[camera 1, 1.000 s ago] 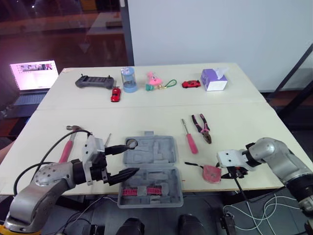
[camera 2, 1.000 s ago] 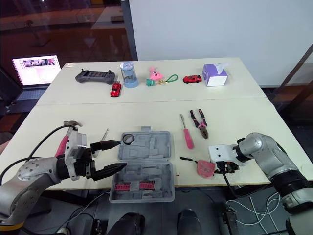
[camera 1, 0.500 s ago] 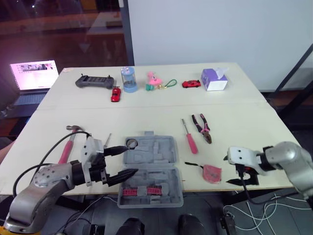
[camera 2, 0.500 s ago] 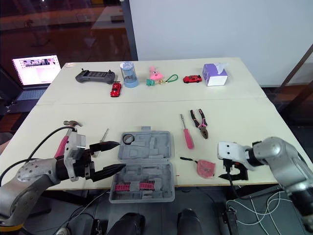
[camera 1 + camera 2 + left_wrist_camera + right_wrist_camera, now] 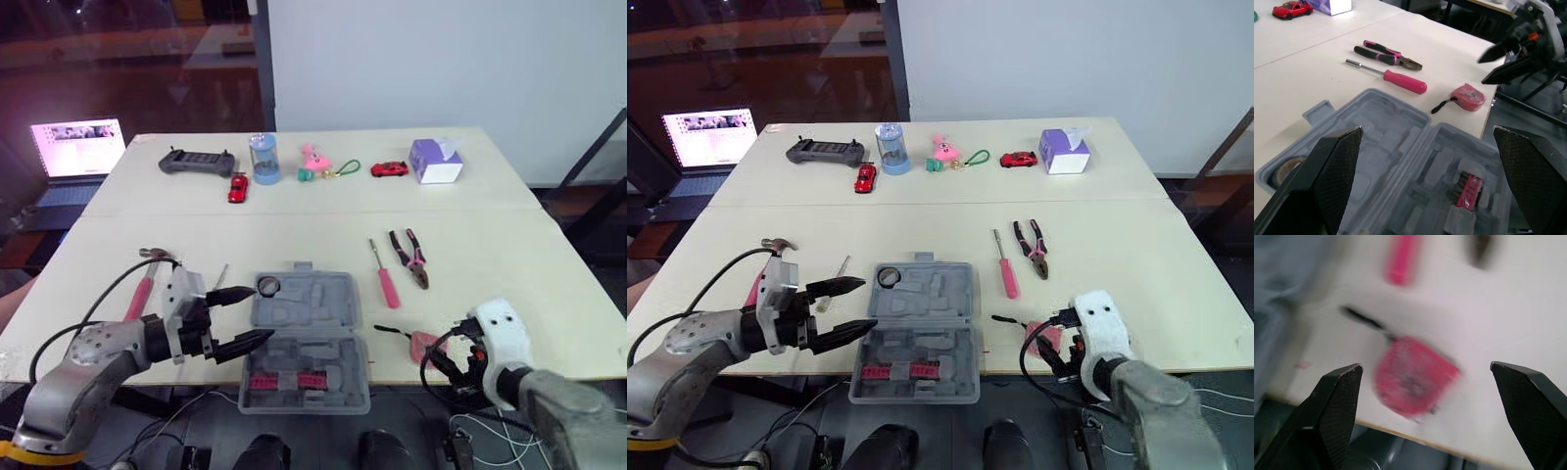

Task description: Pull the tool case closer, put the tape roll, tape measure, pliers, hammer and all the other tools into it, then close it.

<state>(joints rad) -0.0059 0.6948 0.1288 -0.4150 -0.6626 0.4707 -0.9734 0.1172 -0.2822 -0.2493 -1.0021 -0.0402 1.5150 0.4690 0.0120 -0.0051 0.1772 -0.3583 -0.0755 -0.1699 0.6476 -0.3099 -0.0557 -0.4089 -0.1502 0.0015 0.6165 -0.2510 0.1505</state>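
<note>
Showing the grey tool case [image 5: 333, 294] lying open at the near edge of the table [image 5: 294, 235], with the tape roll [image 5: 265, 286] seated in the far-left corner of its far half. The left gripper [image 5: 263, 312] hovers at the case's left side, jaws spread wide and empty. The right gripper [image 5: 1424, 365], jaws likewise wide apart and empty, faces the pink tape measure [image 5: 1467, 97] at the front edge, right of the case; the pliers [image 5: 408, 257] and screwdriver [image 5: 385, 277] lie farther back, and the hammer [image 5: 139, 297] lies left of the case.
</note>
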